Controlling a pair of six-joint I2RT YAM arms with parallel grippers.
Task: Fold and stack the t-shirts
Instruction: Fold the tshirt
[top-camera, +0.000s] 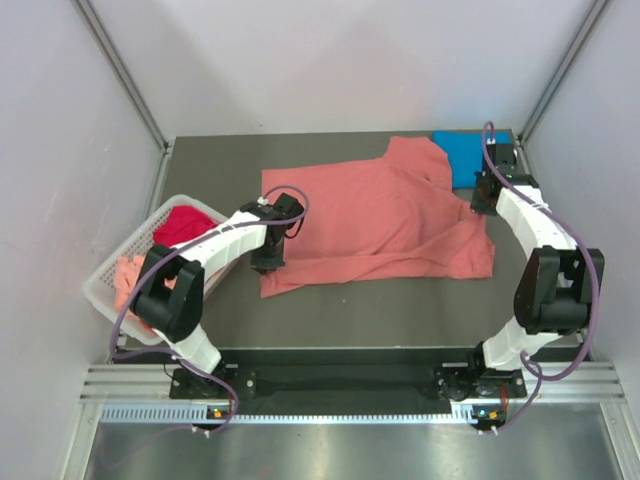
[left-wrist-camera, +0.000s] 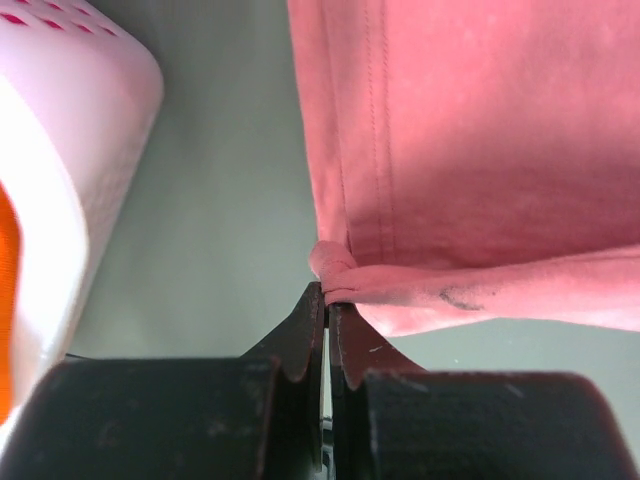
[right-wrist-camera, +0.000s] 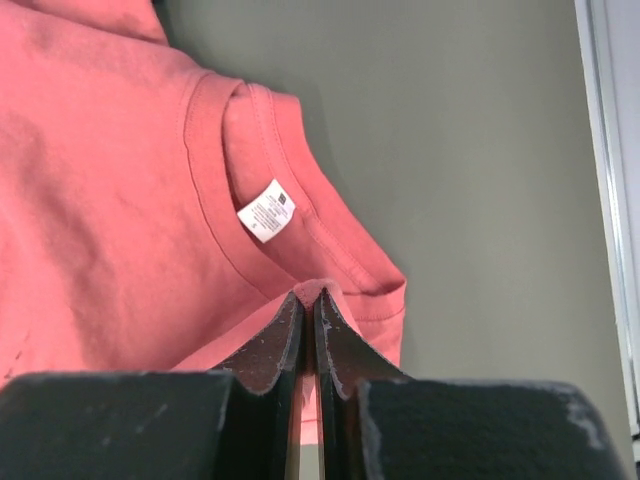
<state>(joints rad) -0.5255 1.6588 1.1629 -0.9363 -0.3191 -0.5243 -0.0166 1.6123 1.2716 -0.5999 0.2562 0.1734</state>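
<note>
A salmon-pink t-shirt (top-camera: 380, 220) lies spread across the middle of the table. My left gripper (top-camera: 268, 262) is shut on its near-left hem corner; the left wrist view shows the closed jaws pinching that bunched corner (left-wrist-camera: 327, 288) of the shirt (left-wrist-camera: 480, 150). My right gripper (top-camera: 482, 203) is shut on the shirt's right edge; the right wrist view shows the jaws pinching a fold (right-wrist-camera: 310, 296) just below the collar and its white label (right-wrist-camera: 266, 211). A bright blue t-shirt (top-camera: 462, 155) lies folded at the back right corner.
A white slatted basket (top-camera: 128, 243) stands at the table's left edge, holding a magenta shirt (top-camera: 185, 225) and an orange-pink one (top-camera: 128, 275). Its wall (left-wrist-camera: 60, 200) is close to the left of my left gripper. Enclosure walls stand on the left, right and back.
</note>
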